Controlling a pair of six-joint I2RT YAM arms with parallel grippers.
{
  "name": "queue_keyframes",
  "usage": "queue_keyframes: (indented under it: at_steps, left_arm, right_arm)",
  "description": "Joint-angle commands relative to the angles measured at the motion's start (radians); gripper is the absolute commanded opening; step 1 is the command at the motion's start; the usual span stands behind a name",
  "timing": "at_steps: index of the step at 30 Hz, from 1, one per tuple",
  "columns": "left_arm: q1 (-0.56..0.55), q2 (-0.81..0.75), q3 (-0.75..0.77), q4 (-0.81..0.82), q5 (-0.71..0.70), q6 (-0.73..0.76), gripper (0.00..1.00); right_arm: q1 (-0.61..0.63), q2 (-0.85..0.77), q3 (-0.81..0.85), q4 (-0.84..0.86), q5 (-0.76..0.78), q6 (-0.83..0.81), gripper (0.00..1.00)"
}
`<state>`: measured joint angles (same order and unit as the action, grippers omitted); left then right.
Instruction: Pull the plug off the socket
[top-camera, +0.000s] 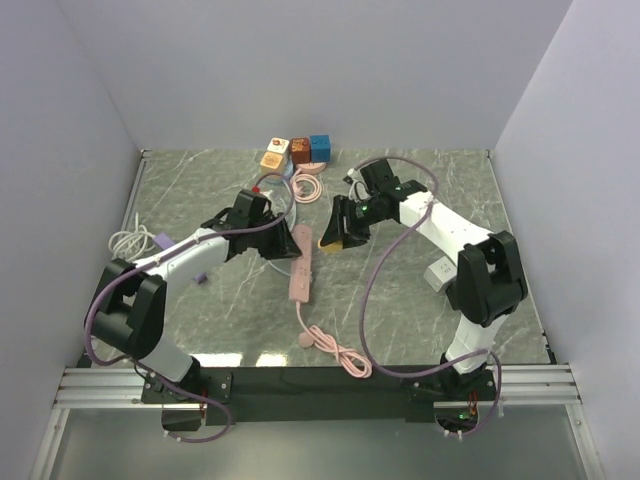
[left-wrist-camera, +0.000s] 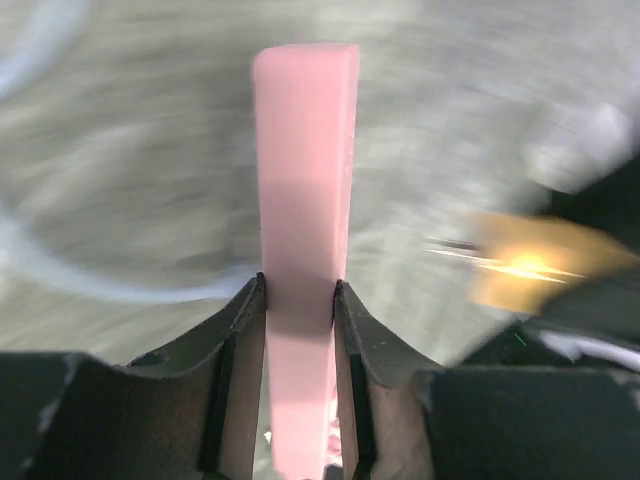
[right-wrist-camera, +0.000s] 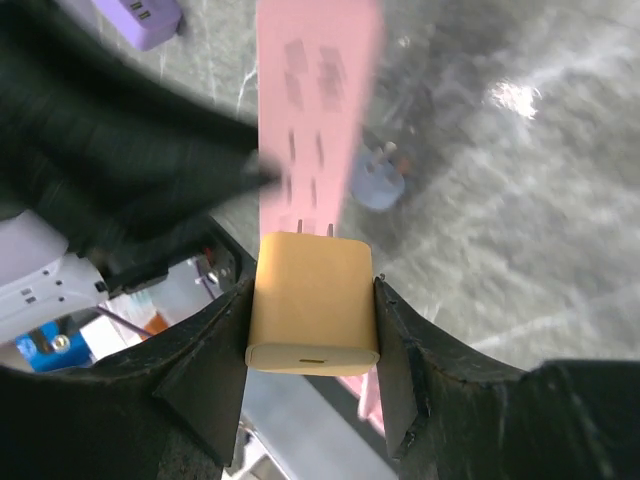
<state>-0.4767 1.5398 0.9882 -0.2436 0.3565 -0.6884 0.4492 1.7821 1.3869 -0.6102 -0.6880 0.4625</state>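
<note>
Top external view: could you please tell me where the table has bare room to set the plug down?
Bare table lies back right, beyond the right gripper, and near left, between the left arm and the power strip. Crowded: back centre, with blocks and coiled cable, and the middle around the left gripper.

Soft, even light fills the sharp overhead view, with a pale sheen on the table (top-camera: 270, 357) at its near edge. Beyond the left pincer (left-wrist-camera: 298, 288) everything streaks with motion blur; the power strip (left-wrist-camera: 305, 150) between its fingers is clearer, and the plug (left-wrist-camera: 530, 265) to its right smears into glare. Within the right pincer (right-wrist-camera: 312, 285) the plug is crisp, the strip beyond it soft, with white glare on the table up and to the right.
</note>
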Motion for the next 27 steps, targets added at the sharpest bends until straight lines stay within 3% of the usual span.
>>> queue_keyframes:
  at_steps: [1,7,14,18,21,24,27]
  left_arm:
    - [0.052,0.009,0.001,-0.121,-0.172,0.018,0.0]
    - [0.052,-0.01,0.049,-0.14,-0.159,0.004,0.0]
    - [0.069,-0.124,0.13,-0.236,-0.198,-0.003,0.0]
    - [0.121,-0.21,0.161,-0.377,-0.269,0.027,0.0]
    - [0.226,-0.234,0.152,-0.448,-0.306,0.064,0.0]
    - [0.405,-0.256,0.104,-0.458,-0.306,0.121,0.0]
    - [0.472,-0.235,0.09,-0.436,-0.353,0.151,0.0]
  right_arm:
    - [0.032,-0.119,0.015,-0.05,0.059,0.059,0.0]
    - [0.082,-0.196,-0.071,0.034,0.235,0.212,0.0]
    - [-0.148,-0.24,-0.087,-0.127,0.509,0.127,0.0]
    - [-0.334,-0.222,-0.13,-0.152,0.672,0.097,0.0]
    - [-0.408,-0.201,-0.166,-0.138,0.754,0.11,0.0]
    - [-0.493,-0.167,-0.174,-0.128,0.794,0.159,0.0]
    - [-0.532,-0.116,-0.154,-0.117,0.85,0.202,0.0]
